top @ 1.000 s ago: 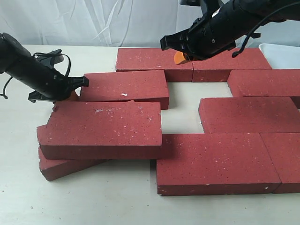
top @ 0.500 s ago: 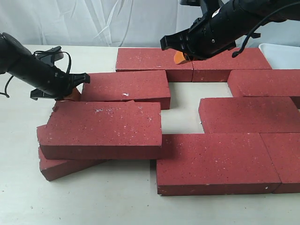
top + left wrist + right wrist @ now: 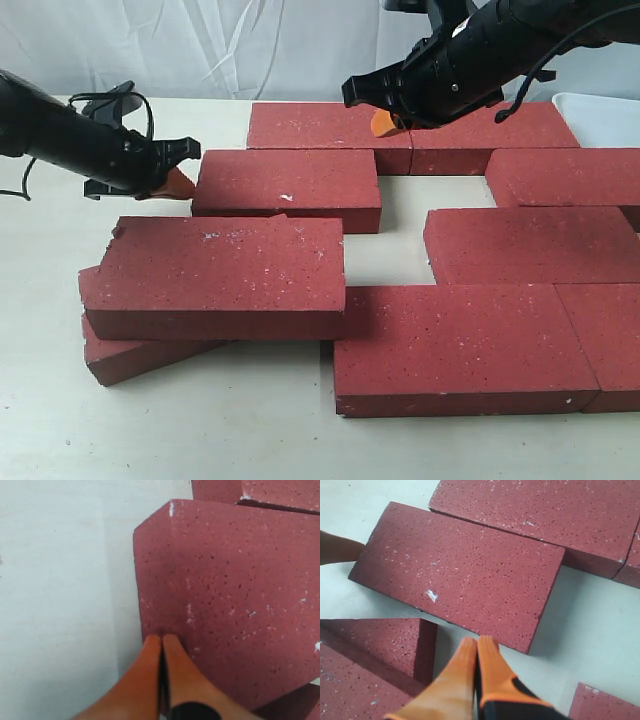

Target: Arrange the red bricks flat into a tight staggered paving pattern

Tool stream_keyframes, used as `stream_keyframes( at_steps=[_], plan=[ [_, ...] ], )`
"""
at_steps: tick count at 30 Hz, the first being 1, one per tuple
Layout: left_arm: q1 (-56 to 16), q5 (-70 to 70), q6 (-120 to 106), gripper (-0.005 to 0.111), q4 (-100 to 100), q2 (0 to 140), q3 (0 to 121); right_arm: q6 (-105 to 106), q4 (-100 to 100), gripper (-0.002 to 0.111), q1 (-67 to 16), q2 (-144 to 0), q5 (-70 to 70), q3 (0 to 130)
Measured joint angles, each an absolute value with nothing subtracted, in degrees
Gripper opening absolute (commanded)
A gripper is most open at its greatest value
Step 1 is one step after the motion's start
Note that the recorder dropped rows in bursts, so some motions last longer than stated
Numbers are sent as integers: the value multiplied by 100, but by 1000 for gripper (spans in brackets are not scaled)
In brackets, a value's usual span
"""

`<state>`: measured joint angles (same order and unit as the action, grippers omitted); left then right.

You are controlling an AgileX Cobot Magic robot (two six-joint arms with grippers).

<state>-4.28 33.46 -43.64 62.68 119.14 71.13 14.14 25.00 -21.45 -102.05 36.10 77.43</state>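
Closing up the pattern looks like your step: left gripper (image 3: 179, 183) pinched shut, tips touching the left end of the brick (image 3: 288, 185), right gripper (image 3: 383, 122) shut too, hovering over the back row (image 3: 330, 128), so next nudge that brick rightward into the gap (image 3: 402, 200).

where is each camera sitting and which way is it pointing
Exterior: off the arms, raised, looking down across the table and red bricks; left fingers and right fingers show.
Left wrist: on the left arm, looking along its shut fingers at the short end of one brick.
Right wrist: on the right arm, looking down past its shut fingers onto that brick.
Shared: both wrist views show that brick.
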Motion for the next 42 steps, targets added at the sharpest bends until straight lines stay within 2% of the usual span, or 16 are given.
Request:
stream_keyframes(
  at_steps=[8, 15, 20, 32, 42],
  plan=[
    [-349, 3469, -4285, 0, 5851, 11914, 7180, 1414, 2500, -1, -2145, -10205, 3631, 7743],
    [-203, 3685, -2736, 0, 4259, 11797, 7626, 1414, 2500, -1, -2145, -10205, 3666, 7743],
    [-355, 3771, -1775, 0, 3179, 11797, 7891, 1414, 2500, -1, -2145, -10205, 3666, 7743],
    [-1067, 3547, -1693, 0, 3371, 12018, 7931, 1414, 2545, -1, -2145, -10205, 3666, 7743],
    [-1143, 3496, -1723, 0, 3843, 12018, 7931, 1414, 2545, -1, -2145, -10205, 3666, 7743]
  ],
)
